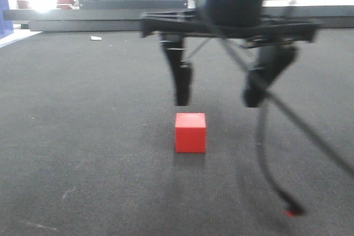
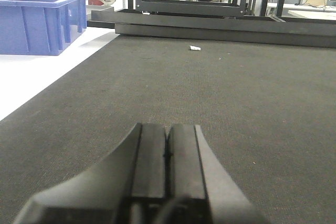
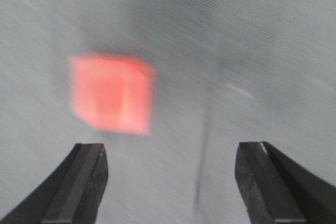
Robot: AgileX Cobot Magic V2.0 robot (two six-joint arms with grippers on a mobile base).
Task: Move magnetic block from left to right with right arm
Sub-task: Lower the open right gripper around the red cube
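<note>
Right hand (image 1: 217, 102) pointing down, wide open, just above magnetic block (image 1: 191, 132); left hand (image 2: 167, 129) closed.

The right gripper (image 1: 218, 96) hangs in the upper middle of the front view, pointing straight down from a broad dark wrist body, its outline smeared by blur. Its two fingers (image 1: 182, 87) stand wide apart, tips touching nothing. A black cable (image 1: 261, 153) trails from it toward the lower right. In its own wrist view the fingertips sit near the two bottom corners. The left gripper (image 2: 168, 129) fills the bottom centre of its wrist view, low and level, fingers pressed flat together.
</note>
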